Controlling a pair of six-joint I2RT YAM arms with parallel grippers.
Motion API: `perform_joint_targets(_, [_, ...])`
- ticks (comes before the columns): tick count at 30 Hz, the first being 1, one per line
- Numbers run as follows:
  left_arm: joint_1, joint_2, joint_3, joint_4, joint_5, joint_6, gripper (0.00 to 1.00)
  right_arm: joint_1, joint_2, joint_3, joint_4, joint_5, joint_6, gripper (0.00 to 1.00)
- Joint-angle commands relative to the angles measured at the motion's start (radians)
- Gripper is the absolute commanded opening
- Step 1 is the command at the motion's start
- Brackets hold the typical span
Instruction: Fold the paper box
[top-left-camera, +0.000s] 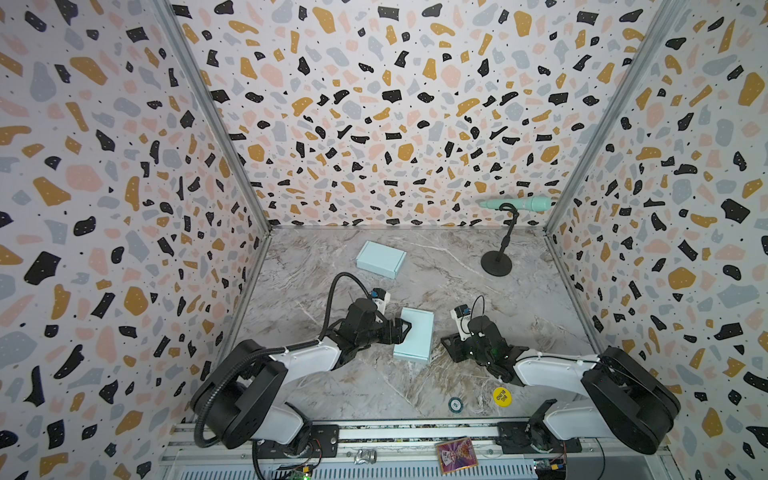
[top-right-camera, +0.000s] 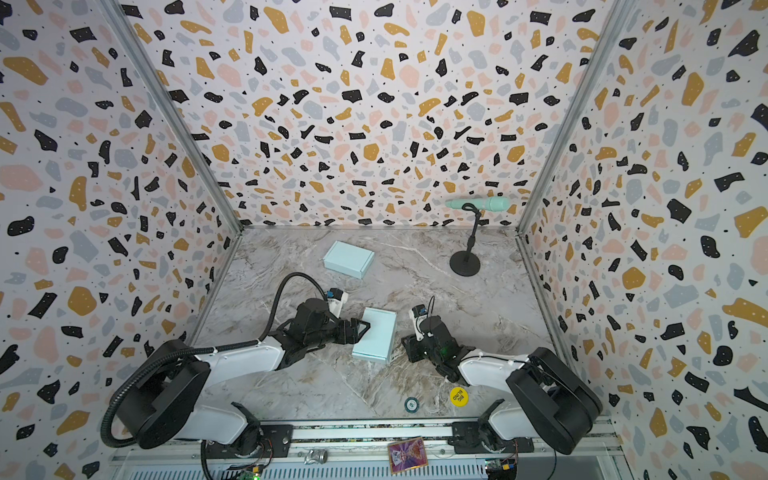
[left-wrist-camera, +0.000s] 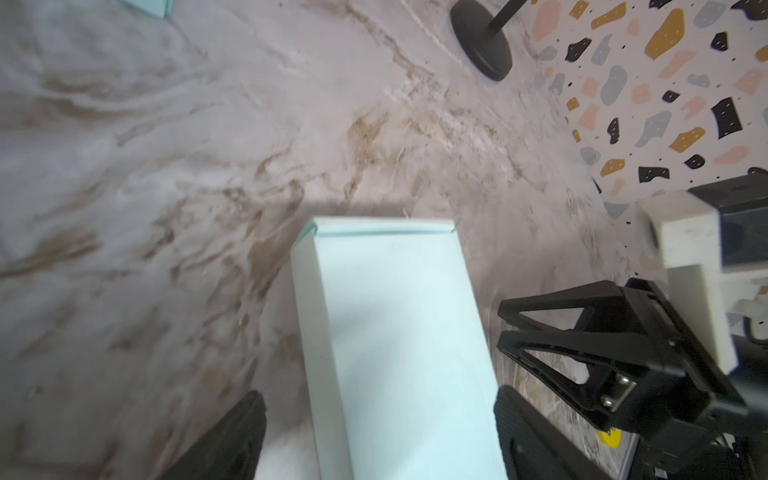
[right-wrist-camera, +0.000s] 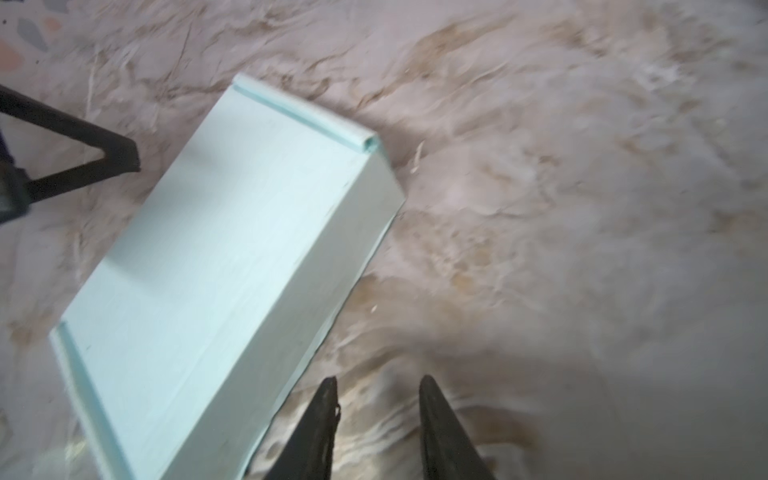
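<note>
On my left, the left gripper hangs over the left long edge of the paper box. From its wrist camera I see its ribbed black fingers spread wide, one on each side of the box, with bare table showing beside one of them, so it grips nothing.

The box lies flat in the middle of the marble-patterned table, its long sides running away from me. It is matte, pale mint-blue card, a shallow rectangle with the lid down and a folded lip along each short end.

Just to its right, the right gripper sits low, near the box's long side wall but apart from it. Its tapered black fingers are parted a little, with only table between them.

Farther back, a second closed box of the same colour rests alone, and at the right rear stands a round-based black microphone stand.
</note>
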Motion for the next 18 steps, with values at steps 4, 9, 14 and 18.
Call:
perform_joint_targets(4, [-0.056,-0.060,-0.092,0.047,-0.038,-0.061,0.83,0.132,-0.011,0.000,-0.055,0.070,0.086,0.34])
perform_joint_targets(9, [-0.109,-0.050,-0.107,0.097,-0.053,-0.102,0.77,0.187,0.053,0.008,-0.031,0.080,0.113,0.33])
perform_joint_targets(14, [-0.167,-0.044,-0.118,0.135,-0.078,-0.142,0.72,0.237,0.067,0.023,-0.042,0.102,0.125,0.33])
perform_joint_targets(18, [-0.213,-0.053,-0.136,0.164,-0.102,-0.185,0.67,0.250,0.088,0.041,-0.033,0.100,0.126,0.33])
